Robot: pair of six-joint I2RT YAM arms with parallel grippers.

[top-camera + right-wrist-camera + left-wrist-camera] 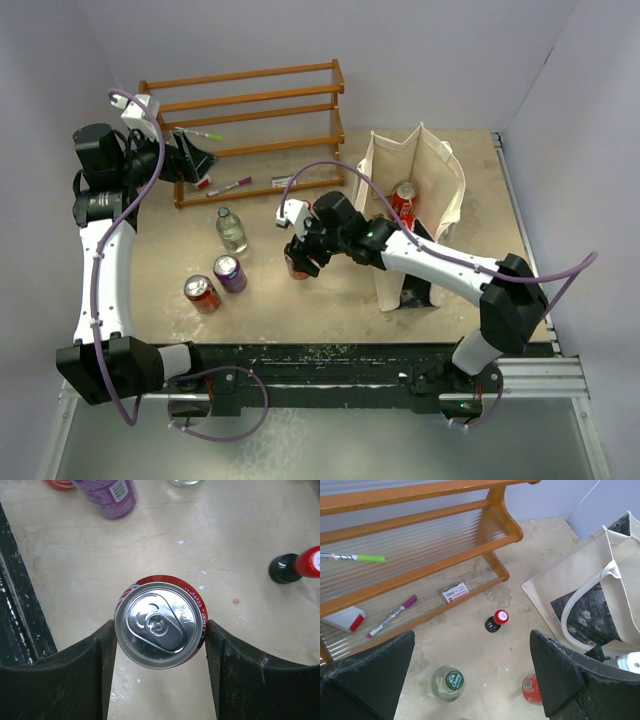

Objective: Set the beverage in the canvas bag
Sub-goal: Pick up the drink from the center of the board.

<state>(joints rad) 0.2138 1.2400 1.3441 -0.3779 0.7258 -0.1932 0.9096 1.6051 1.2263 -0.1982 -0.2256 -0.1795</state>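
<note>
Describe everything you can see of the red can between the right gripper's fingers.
The red can is a metal drink can seen from above: silver lid, pull tab flat and unopened, white lettering along its red shoulder. It is held upright just above the beige table. The fingers of the right gripper touch it on both sides.

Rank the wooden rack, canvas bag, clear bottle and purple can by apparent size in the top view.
1. wooden rack
2. canvas bag, though it stands taller, so nearer the camera
3. clear bottle and purple can: too alike to rank
</note>
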